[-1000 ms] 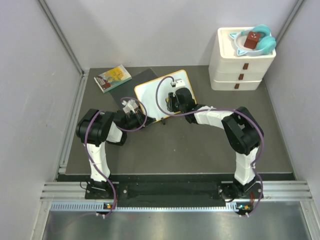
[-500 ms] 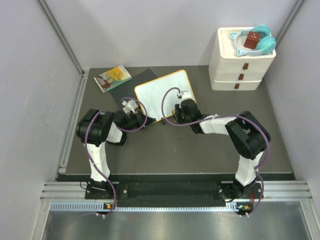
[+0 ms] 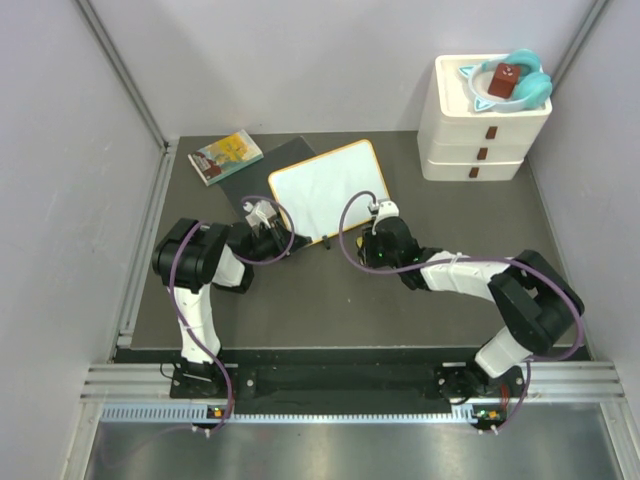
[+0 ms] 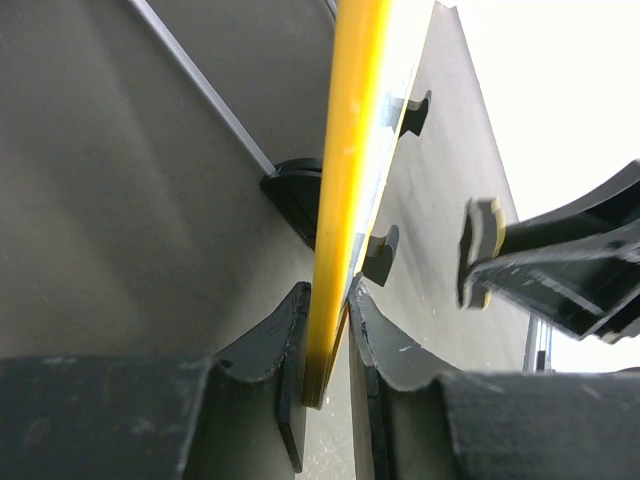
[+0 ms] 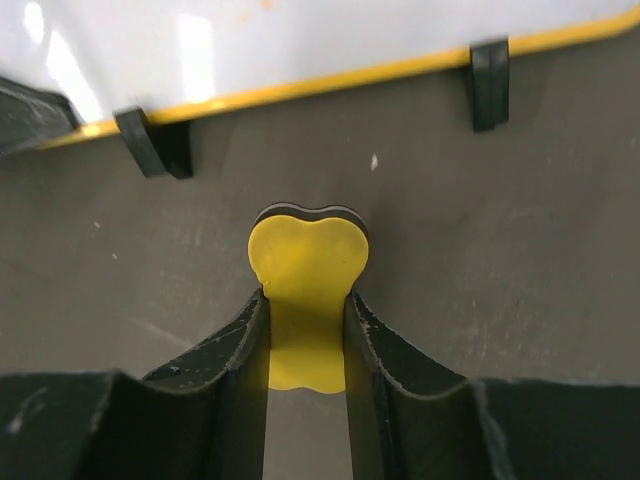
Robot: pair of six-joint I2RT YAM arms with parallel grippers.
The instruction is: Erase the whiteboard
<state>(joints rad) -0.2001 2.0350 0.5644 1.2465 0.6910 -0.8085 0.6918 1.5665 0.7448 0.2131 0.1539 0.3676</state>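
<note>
Nearest you, on bare table (image 3: 400, 300): the right gripper (image 5: 308, 320), closed on the yellow eraser (image 5: 308, 262), which sits just off the near edge of the whiteboard (image 3: 328, 186) and apart from the frame. You cannot tell from these views whether the eraser rests on the table or hangs just above it. Next, at the board's near-left corner: the left gripper (image 4: 325, 335), fingers pinched on the yellow-orange frame as a brace. Next, the whiteboard itself: it lies flat on its black feet (image 5: 488, 72), angled across the table, its far-left part over a dark mat (image 3: 290, 155). From overhead the surface reads clean. One orange speck (image 5: 266, 4) at the top of the right wrist view may be leftover ink, but it is too small to tell. If you judge another pass is needed, lift the eraser over the raised frame rather than shoving into it, lay the felt flat, and stroke so that the push runs into the braced corner and the board cannot pivot. If the board is done, release the frame only once the eraser is clear. Open room: wide bare table to the near side and right of the board, good for retreat. Far left: a small book (image 3: 225, 157), just beside the mat. Far right: a white drawer unit (image 3: 483, 135), well apart from the board. Side walls close in on both flanks, so sweep your elbows inward.
</note>
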